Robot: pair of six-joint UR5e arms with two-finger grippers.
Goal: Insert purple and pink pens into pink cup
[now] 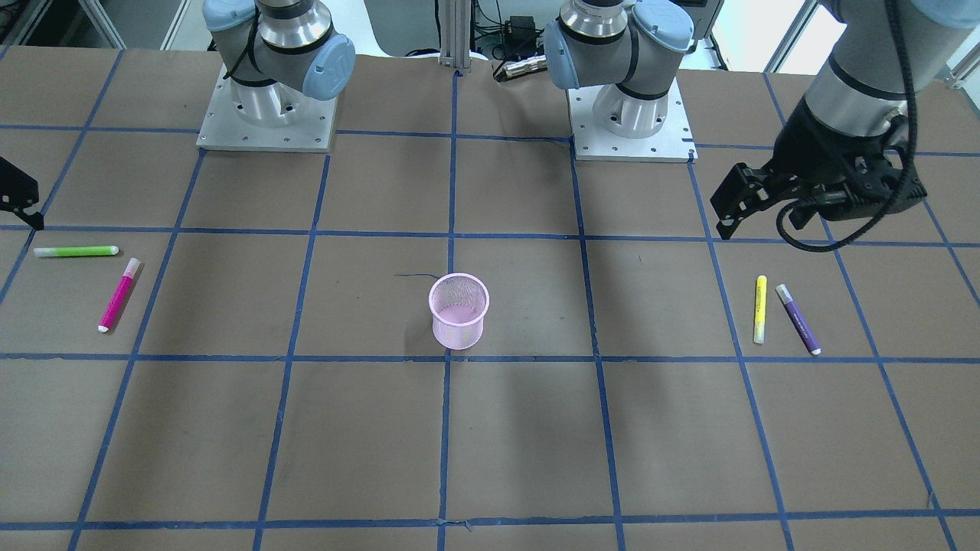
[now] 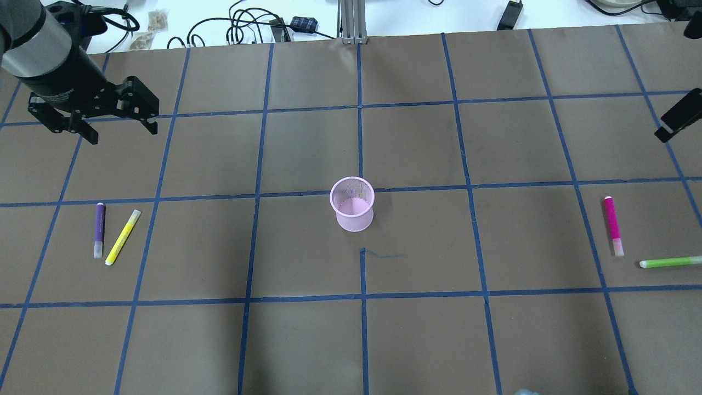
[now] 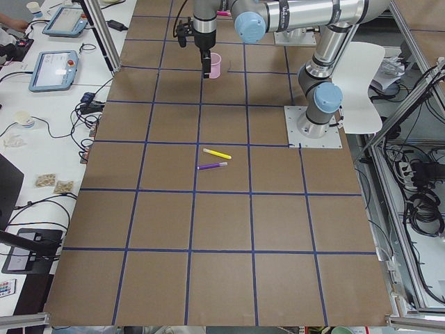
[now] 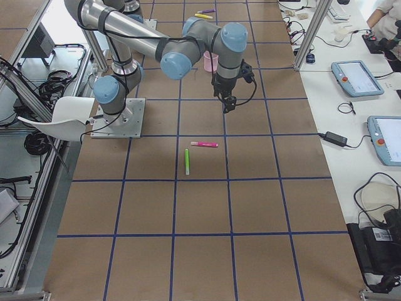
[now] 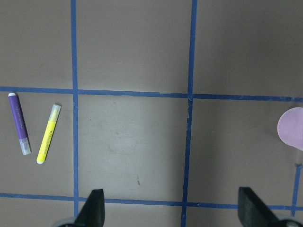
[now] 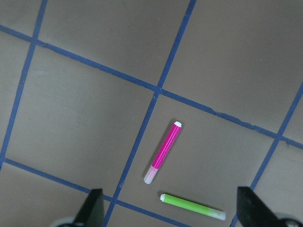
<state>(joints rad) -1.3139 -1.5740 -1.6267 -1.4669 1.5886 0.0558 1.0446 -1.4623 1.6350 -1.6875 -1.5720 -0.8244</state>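
The pink mesh cup (image 1: 458, 310) stands upright mid-table, also in the overhead view (image 2: 352, 204). The purple pen (image 2: 100, 230) lies flat beside a yellow pen (image 2: 123, 237) on my left side; both show in the left wrist view, purple (image 5: 19, 124) at the far left. My left gripper (image 2: 120, 131) hovers open and empty beyond them. The pink pen (image 2: 613, 226) lies on my right side, next to a green pen (image 2: 670, 262). The right wrist view shows the pink pen (image 6: 163, 152) below my open, empty right gripper (image 6: 171, 208).
The brown table is marked with a blue tape grid (image 2: 360, 192). The two arm bases (image 1: 266, 115) stand at the robot's edge. Cables and small devices (image 2: 274, 27) lie beyond the far edge. A short dark mark (image 2: 384, 255) sits near the cup.
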